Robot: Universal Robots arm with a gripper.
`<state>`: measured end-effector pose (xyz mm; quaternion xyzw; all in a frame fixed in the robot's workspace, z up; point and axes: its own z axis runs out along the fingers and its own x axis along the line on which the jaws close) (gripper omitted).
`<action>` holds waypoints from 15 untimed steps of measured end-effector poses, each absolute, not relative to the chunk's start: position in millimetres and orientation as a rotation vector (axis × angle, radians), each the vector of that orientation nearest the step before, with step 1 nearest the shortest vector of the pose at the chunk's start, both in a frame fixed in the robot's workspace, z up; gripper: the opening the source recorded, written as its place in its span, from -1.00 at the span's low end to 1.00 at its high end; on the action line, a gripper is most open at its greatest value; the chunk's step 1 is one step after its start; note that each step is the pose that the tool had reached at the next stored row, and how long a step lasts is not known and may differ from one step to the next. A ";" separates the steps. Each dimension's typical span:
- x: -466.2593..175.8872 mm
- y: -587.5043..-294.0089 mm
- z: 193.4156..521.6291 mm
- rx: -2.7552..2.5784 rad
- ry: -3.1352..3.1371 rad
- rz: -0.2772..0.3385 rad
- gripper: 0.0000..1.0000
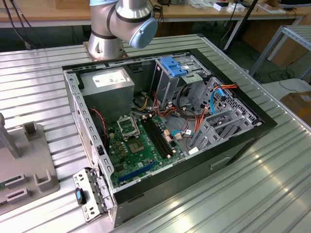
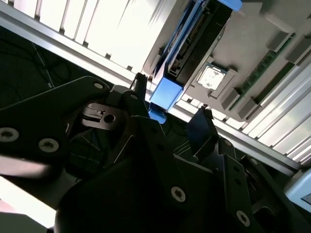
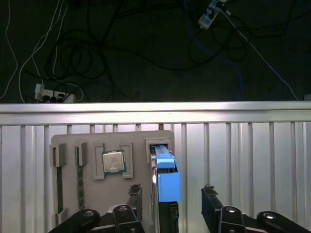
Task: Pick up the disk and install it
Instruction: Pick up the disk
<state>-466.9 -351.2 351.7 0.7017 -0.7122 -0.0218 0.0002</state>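
Note:
The disk point(image 3: 164, 174) stands on its edge in a slot of a grey fixture plate point(image 3: 65, 141). It has a dark body in a bright blue carrier, and the second wrist view also shows the disk point(image 2: 194, 43). My gripper point(image 3: 172, 188) is open, its two black fingertips point(image 3: 136, 190) on either side of the disk's blue end. Neither tip touches it, and one gap is wider than the other. In the second wrist view my gripper point(image 2: 172, 93) straddles the same blue end. The open computer case point(image 1: 262, 124) lies on the slatted table in the exterior view.
On the fixture plate a processor chip point(image 3: 112, 161) and a memory stick point(image 3: 78, 177) rest beside the disk. Inside the case are a silver drive cage point(image 1: 167, 85) with a fixed blue bracket point(image 1: 172, 65), a power supply point(image 1: 107, 85), a motherboard point(image 1: 141, 145) and loose cables point(image 1: 194, 121). The arm's base point(image 1: 104, 43) stands behind the case.

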 end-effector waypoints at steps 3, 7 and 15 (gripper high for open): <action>-466.9 -351.2 343.9 2.204 -2.237 -0.068 0.21; -466.8 -351.2 336.6 2.204 -2.237 -0.068 0.21; -466.8 -351.2 323.1 2.205 -2.237 -0.069 0.21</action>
